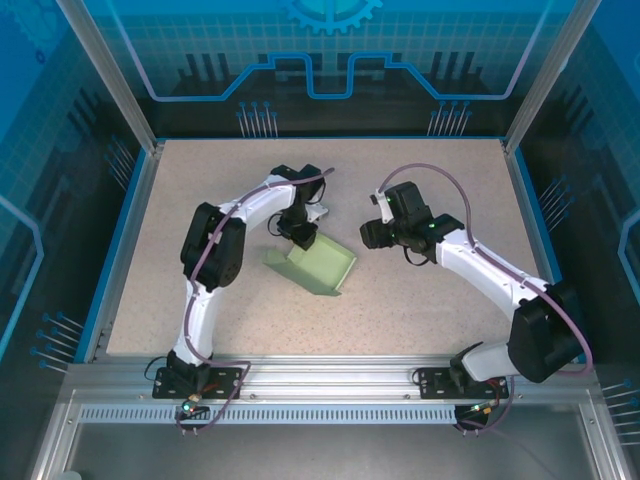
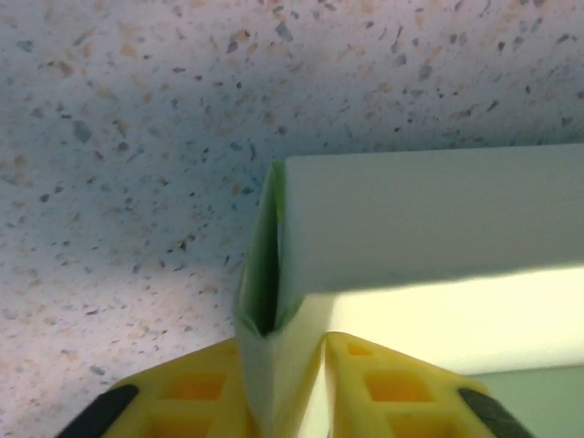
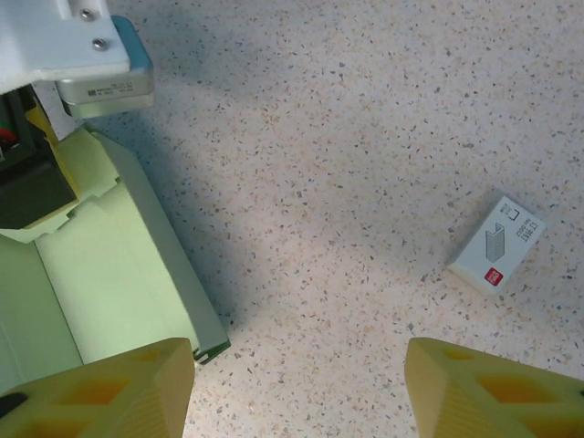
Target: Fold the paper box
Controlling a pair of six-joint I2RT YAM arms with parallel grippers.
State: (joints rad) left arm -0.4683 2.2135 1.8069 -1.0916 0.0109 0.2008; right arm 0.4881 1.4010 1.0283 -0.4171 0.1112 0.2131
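Left jaws opening astride one upright wall of the paper box (image 1: pixel 318 262), mid table (image 1: pixel 430 300). Right jaws released wide, just beside the paper box. Small white packet (image 3: pixel 497 245) well apart from it.

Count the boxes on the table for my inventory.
2: the paper box mid-table, its wall between the left pincer's parting fingers; a small white staples box apart, ahead of the open right pincer. Others may be hidden.
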